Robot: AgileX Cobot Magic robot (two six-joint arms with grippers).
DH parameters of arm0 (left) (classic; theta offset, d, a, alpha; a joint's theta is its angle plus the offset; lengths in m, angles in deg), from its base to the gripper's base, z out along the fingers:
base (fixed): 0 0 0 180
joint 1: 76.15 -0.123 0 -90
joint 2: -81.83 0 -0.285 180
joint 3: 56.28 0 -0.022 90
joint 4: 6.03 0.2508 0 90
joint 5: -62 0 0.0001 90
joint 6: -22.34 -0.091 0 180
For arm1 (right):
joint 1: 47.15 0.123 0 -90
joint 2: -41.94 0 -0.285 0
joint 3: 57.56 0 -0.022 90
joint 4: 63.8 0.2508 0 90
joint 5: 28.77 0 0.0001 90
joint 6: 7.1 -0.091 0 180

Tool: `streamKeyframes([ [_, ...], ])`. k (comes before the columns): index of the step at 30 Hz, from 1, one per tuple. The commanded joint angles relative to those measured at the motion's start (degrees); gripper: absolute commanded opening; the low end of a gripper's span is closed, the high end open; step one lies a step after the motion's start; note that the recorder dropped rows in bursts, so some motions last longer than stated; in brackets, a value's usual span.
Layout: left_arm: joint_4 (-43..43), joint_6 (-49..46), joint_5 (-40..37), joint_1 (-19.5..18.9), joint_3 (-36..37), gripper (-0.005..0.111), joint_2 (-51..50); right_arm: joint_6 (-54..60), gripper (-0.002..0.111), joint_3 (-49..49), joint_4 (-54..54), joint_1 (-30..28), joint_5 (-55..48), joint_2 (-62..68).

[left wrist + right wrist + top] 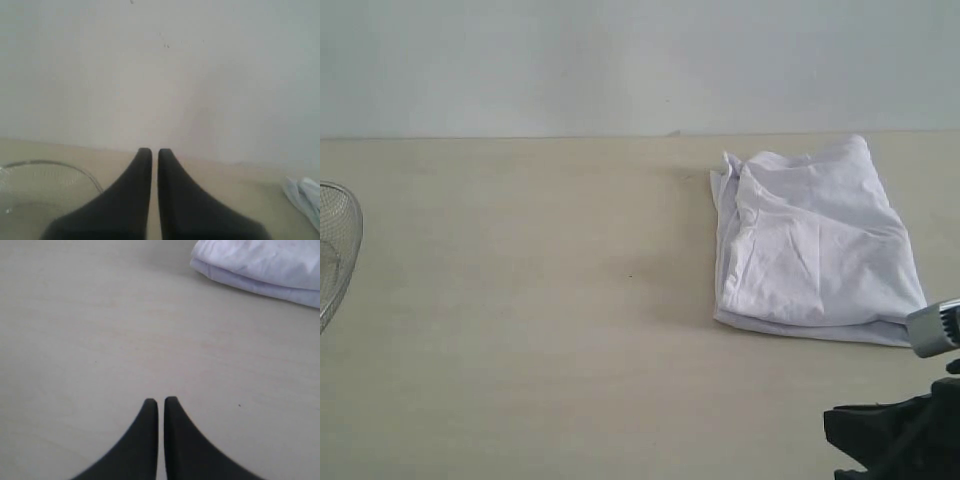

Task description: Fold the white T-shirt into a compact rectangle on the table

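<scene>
The exterior view shows the white T-shirt (815,245) folded into a rough rectangle on the right side of the worktop (540,330), with a wire basket (335,250) at the left edge. The wrist views show the left hand (155,152) and right hand (161,402), both closed and empty.

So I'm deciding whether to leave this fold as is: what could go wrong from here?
1. The white T-shirt is rumpled, with layers bunched at one corner, and nothing pins it to the table; the fold may loosen.
2. The right arm sits close to its near corner and might snag it when moving.
</scene>
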Motion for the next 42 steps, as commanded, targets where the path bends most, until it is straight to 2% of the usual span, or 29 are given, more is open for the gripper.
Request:
streamKeyframes([
  [1, 15.05, 18.45, -8.98, -0.15, 0.35, 0.005, 0.15, 0.18, 0.0, -0.08, -0.27, 0.17, 0.2, -0.16],
  [4, 22.04, 29.28, -15.86, -0.15, 0.35, 0.005, 0.15, 0.18, 0.0, -0.08, -0.27, 0.17, 0.2, -0.16],
  [20, 23.4, 29.52, -17.35, -0.15, 0.35, 0.005, 0.15, 0.18, 0.0, -0.08, -0.27, 0.17, 0.2, -0.16],
  [22, 23.4, 29.52, -17.46, -0.15, 0.35, 0.005, 0.15, 0.42, 0.0, -0.08, -0.9, -0.07, 0.2, -3.26],
  [24, 23.4, 29.52, -17.46, -0.15, 0.35, 0.005, 0.15, 0.96, 0.0, -0.08, -1.88, -3.69, -0.28, -10.47],
  [26, 23.4, 29.52, -17.46, -0.15, 0.35, 0.005, 0.15, 1.1, 0.0, 0.41, -2.03, -10.27, 0.77, -22.75],
  [30, 23.4, 29.52, -17.46, -0.15, 0.35, 0.005, 0.15, 1.23, 0.0, 7.28, -2.22, -21.58, 3.45, -42.31],
  [32, 23.4, 29.52, -17.46, -0.15, 0.35, 0.005, 0.15, 1.34, 0.0, 7.98, -2.4, -24.79, 2.83, -49.9],
  [34, 23.4, 29.52, -17.46, -0.15, 0.35, 0.005, 0.15, 2.17, 0.0, 7.98, -3.47, -26.26, 3.45, -50.58],
  [42, 23.4, 29.52, -17.46, -0.15, 0.35, 0.005, 0.15, 1.68, 0.0, 7.98, -3.34, -26.26, 4.75, -50.53],
])
